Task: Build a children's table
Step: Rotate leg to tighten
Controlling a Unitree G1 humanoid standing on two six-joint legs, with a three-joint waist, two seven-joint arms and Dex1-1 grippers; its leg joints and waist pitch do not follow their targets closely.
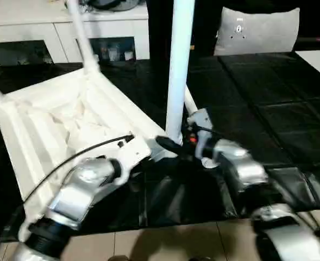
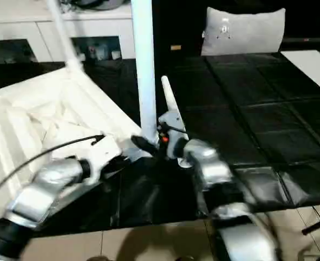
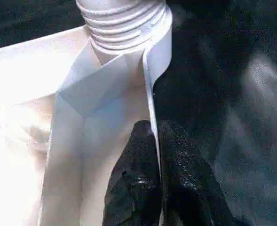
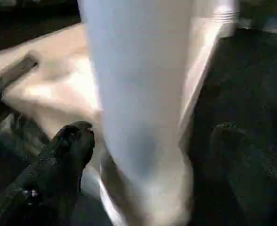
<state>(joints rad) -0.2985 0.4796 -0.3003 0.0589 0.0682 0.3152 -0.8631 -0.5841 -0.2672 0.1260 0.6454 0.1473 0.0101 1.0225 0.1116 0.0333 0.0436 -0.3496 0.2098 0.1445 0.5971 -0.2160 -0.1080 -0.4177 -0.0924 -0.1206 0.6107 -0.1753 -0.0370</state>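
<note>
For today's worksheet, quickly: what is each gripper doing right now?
Left gripper: shut on the white plastic tabletop's side wall.
Right gripper: open, fingers either side of the upright white tube leg.

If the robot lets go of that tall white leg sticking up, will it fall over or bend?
Probably not bend: the leg looks like a stiff, straight plastic tube. It may well stay up, since its ribbed end sits in the table top corner socket. Being tall and thin, a sideways push could wobble it. The left gripper pinches the rim beside it.
</note>
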